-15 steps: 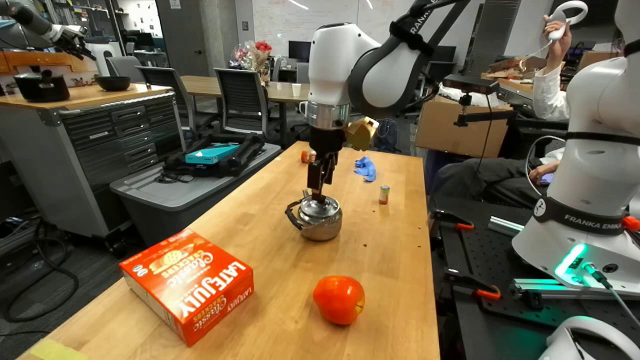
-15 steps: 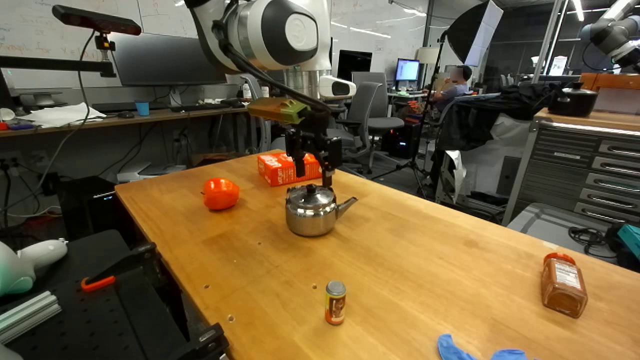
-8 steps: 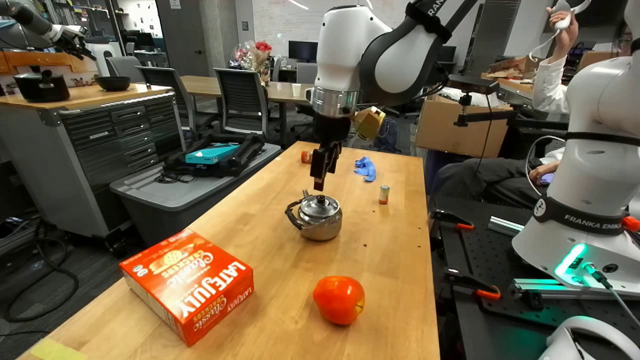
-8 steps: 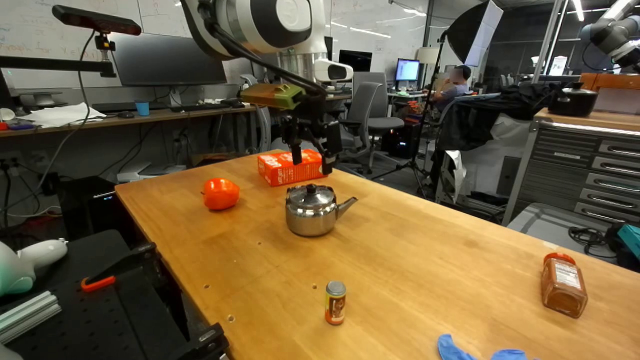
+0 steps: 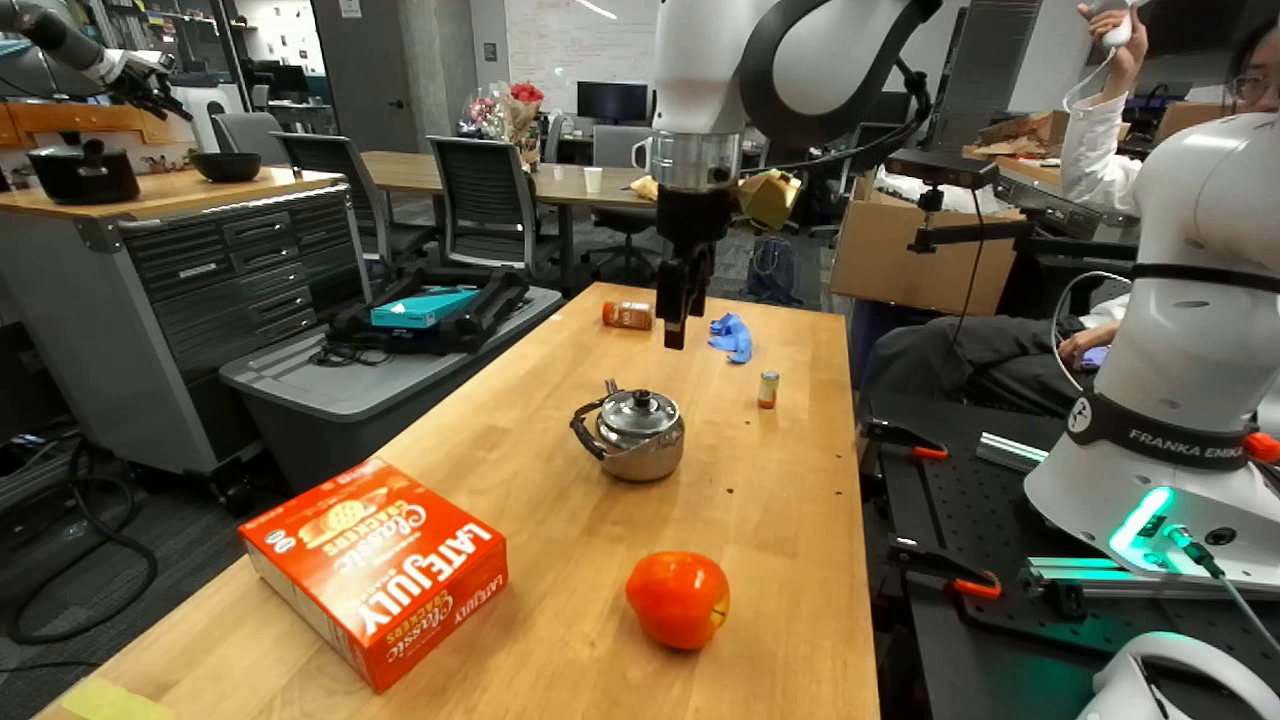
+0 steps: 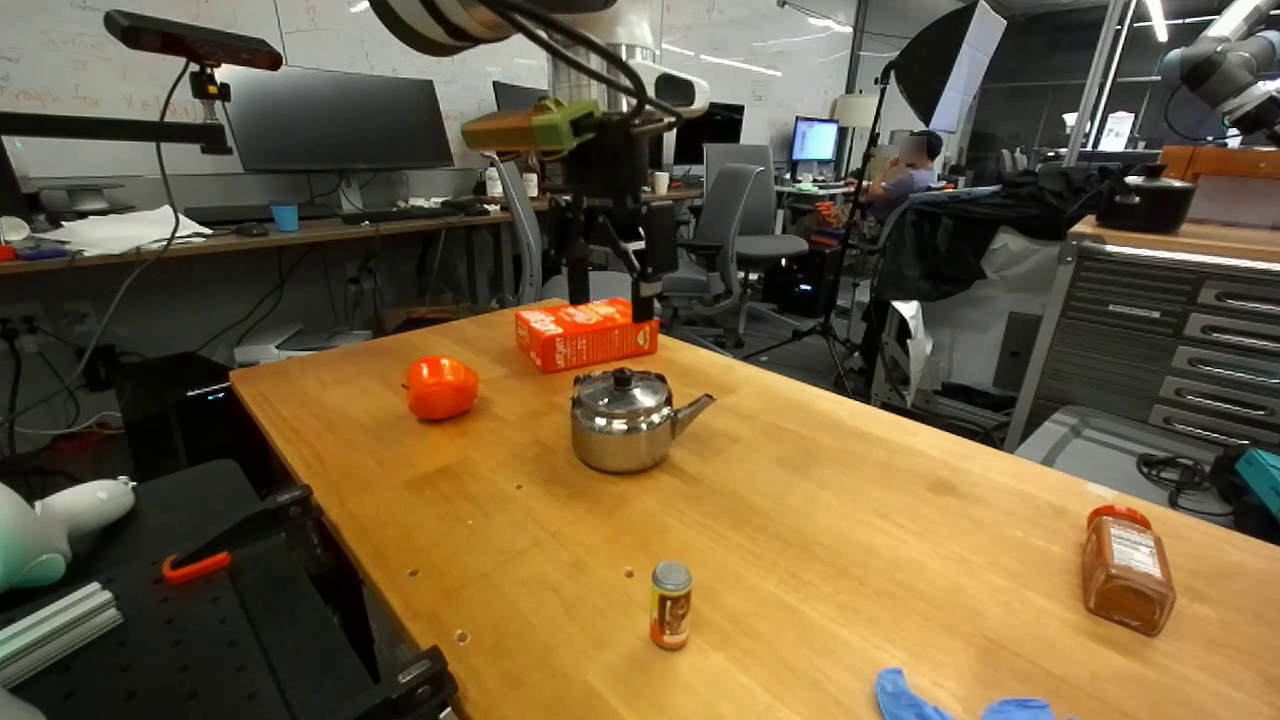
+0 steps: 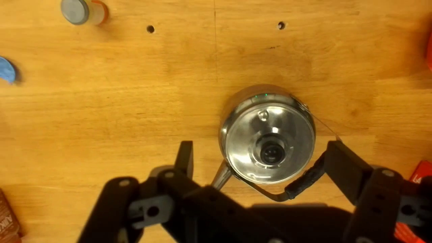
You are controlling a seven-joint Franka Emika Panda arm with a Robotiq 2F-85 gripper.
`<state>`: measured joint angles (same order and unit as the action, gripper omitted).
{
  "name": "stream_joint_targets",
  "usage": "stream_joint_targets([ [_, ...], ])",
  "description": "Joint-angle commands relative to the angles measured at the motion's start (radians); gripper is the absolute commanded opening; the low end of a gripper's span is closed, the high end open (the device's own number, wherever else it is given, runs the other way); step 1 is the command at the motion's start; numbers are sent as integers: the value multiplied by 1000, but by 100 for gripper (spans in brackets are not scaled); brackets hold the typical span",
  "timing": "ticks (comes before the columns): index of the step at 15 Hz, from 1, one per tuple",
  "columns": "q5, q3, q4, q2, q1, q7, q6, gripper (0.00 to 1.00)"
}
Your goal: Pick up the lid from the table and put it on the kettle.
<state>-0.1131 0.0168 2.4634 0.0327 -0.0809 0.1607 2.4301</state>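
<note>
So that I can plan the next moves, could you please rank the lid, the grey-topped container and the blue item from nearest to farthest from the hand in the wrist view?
1. Lid, on the kettle, below the hand.
2. Grey-topped container, upper left.
3. Blue item, at the left edge.

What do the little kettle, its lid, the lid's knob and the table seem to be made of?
Kettle: polished metal, perhaps stainless steel; its silvery body shows reflections.
Lid: apparently similar shiny metal, with bright highlights.
Knob: black and glossy, with small glints; likely plastic, though looks alone can't settle it.
Table: light-brown wood with visible grain, perhaps varnished.
</note>
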Motion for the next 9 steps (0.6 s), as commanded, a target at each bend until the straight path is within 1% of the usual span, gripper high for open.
stream_joint_targets([
  [1, -4, -8, -6, 77, 36, -51, -145, 100],
  [4, 10, -5, -20, 90, 49, -102, -233, 100],
  [7, -1, -6, -10, 102, 57, -129, -269, 100],
  [9, -7, -4, -3, 106, 59, -172, -288, 100],
])
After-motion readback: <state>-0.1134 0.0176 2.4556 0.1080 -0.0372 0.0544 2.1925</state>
